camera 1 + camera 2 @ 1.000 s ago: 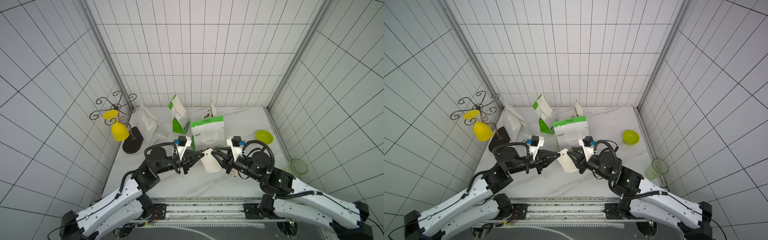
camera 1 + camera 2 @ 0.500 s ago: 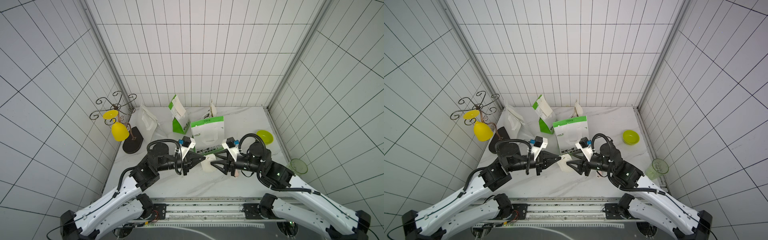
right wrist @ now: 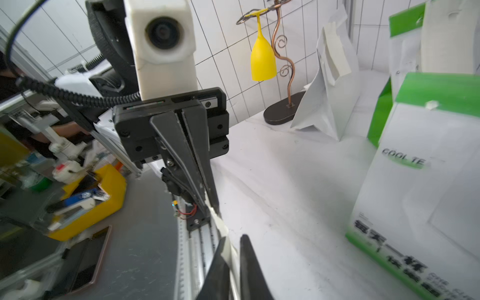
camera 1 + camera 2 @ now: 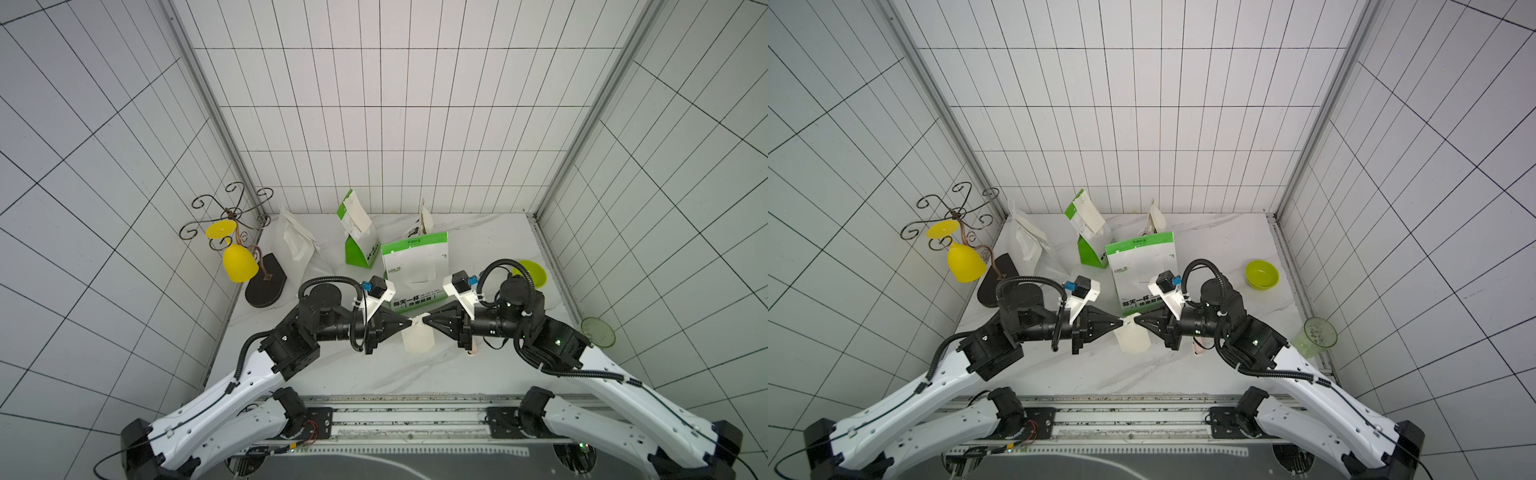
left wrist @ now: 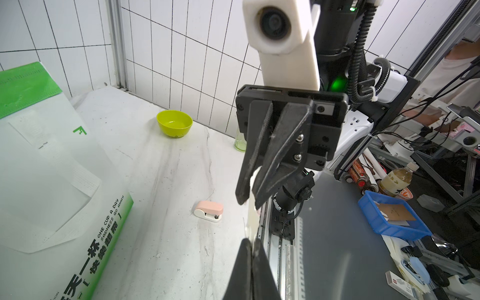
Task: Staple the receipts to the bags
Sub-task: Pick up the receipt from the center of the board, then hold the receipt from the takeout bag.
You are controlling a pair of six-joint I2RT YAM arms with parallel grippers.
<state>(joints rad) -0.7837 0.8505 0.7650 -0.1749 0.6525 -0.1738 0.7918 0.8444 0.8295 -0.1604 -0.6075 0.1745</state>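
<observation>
A cream receipt (image 4: pixel 419 340) hangs above the table's middle, pinched at its top edge. My left gripper (image 4: pixel 409 323) is shut on it, and the paper comes out between its tips in the left wrist view (image 5: pixel 251 242). My right gripper (image 4: pixel 426 322) faces it tip to tip and is closing on the same receipt (image 3: pixel 220 226). Behind stands a white-and-green bag (image 4: pixel 415 266) with white handles. Further back are a second white-and-green bag (image 4: pixel 358 239) and a plain white bag (image 4: pixel 297 245). A small pink-and-white stapler (image 5: pixel 209 209) lies on the table below the right arm.
A yellow-green bowl (image 4: pixel 531 274) sits at the right, and a clear green cup (image 4: pixel 598 332) stands at the right edge. At the back left a wire stand (image 4: pixel 266 286) carries a yellow glass (image 4: pixel 239 262). A cream strip (image 4: pixel 426 218) sticks up behind the front bag.
The right gripper is closing on the receipt's top edge. Both arms kept their tips close together, and the receipt now hangs straight down between them.
</observation>
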